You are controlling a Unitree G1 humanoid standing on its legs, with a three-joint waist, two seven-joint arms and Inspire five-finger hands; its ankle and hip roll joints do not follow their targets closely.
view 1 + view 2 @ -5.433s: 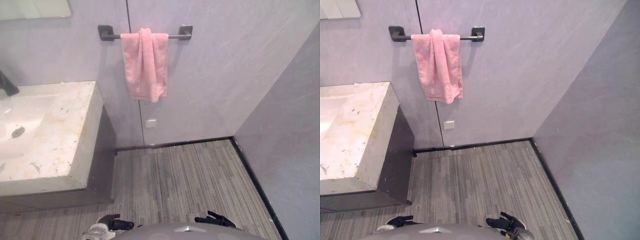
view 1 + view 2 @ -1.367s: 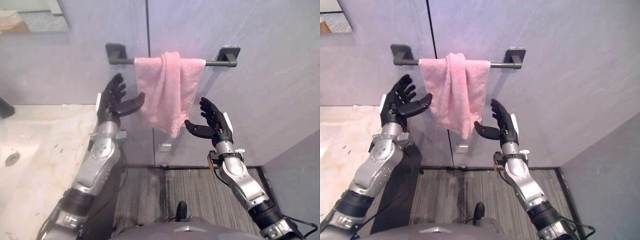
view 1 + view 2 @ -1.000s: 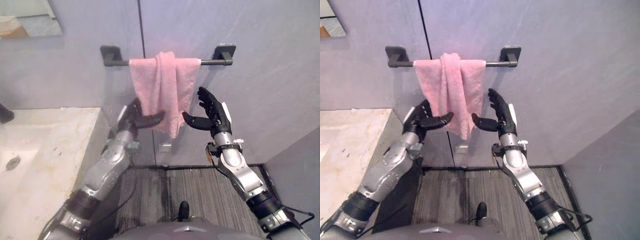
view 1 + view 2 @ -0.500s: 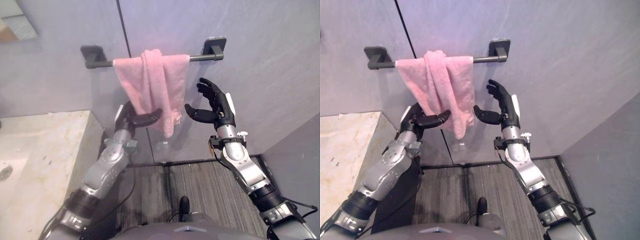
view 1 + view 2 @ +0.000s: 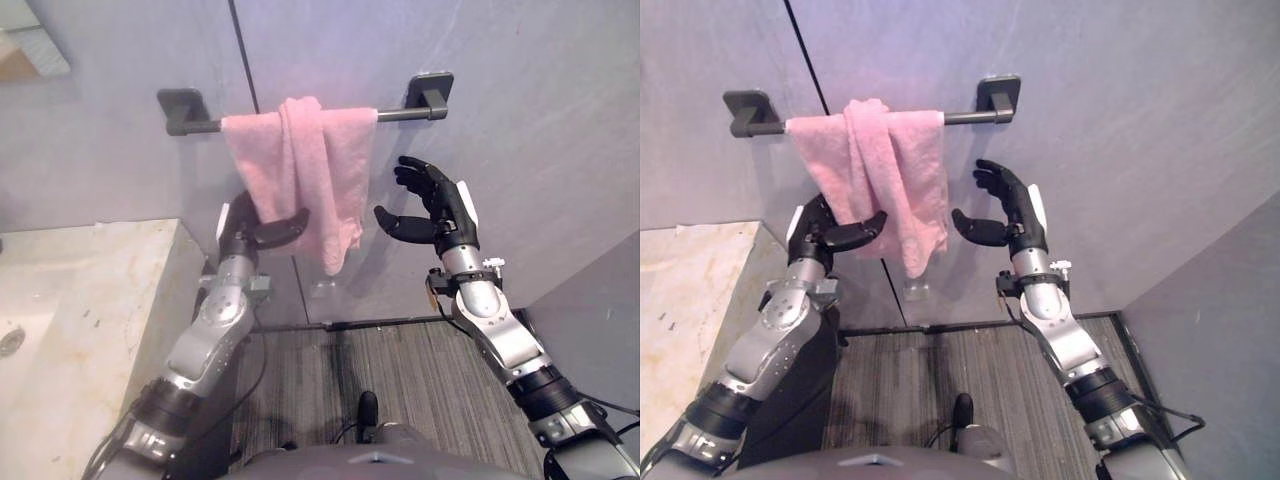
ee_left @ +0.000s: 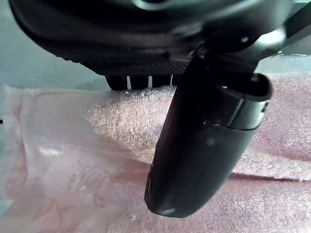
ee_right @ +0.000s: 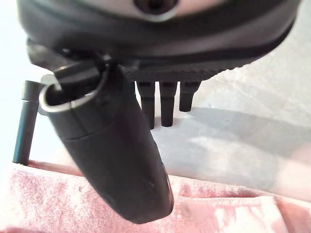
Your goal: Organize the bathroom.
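Because the pink towel (image 5: 300,175) is soft terry cloth draped in a bunched fold over the dark towel bar (image 5: 400,114), it will probably handle as a light, limp thing that gives wherever it is pressed and slides along the bar if pulled sideways, so the sensible places to take hold are its free hanging edges, not the thick middle fold. The left hand (image 5: 252,225) is at the lower left part of the towel, its thumb lying across the front of the cloth; its fingers run behind the hanging fabric, but they are open, not closed on it. In the left wrist view the thumb sits right over the looped pile, with the towel spread past it. The right hand (image 5: 1005,210) hangs just beside the towel's right edge, apart from it, thumb out and fingers loosely spread, holding nothing; from its own wrist camera the bar's end and the towel's right edge lie beyond its fingertips (image 7: 166,104). A pinch near each lower corner would likely let the cloth be drawn flat. Tugging hard downward risks dragging the whole towel off the bar, since nothing but its own slight weight keeps it there.
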